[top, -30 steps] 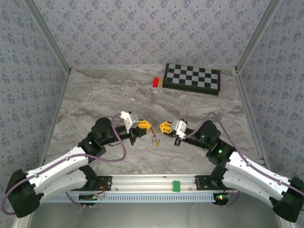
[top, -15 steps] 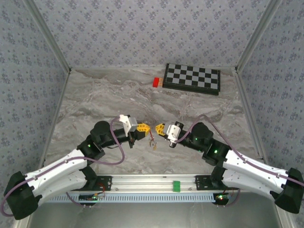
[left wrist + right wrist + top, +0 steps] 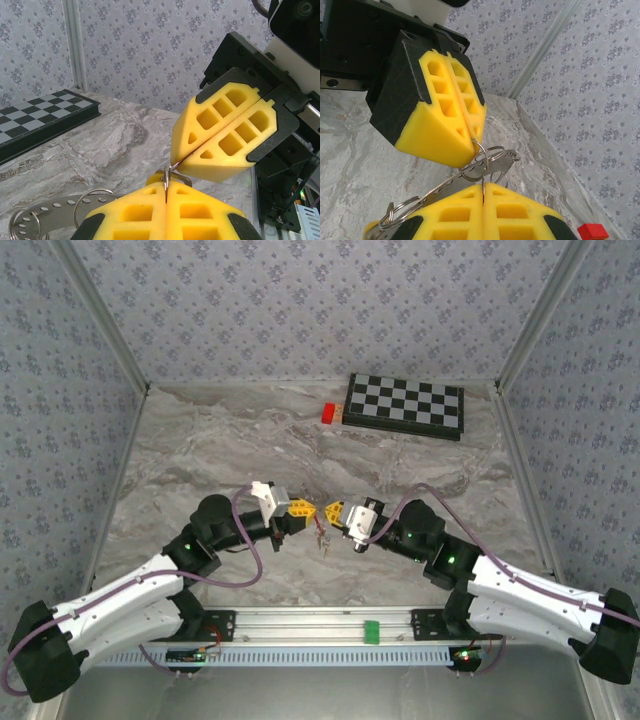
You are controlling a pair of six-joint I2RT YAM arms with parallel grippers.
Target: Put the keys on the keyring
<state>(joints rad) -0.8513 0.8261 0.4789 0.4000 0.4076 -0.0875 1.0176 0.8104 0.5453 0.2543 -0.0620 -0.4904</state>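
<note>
Grey keyring: left tool and right tool both clamp it shut. Beneath it dangle keys; threading seems unfinished.

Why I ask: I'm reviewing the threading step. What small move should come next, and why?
Probably hold the left end effector steady and inch the right end effector sideways to work the metal ring along. Both are shut tip to tip above the table, pinching that ring between them, and a perforated strip with more rings hangs there.

Right hand and left hand tip-to-tip at keyring
</note>
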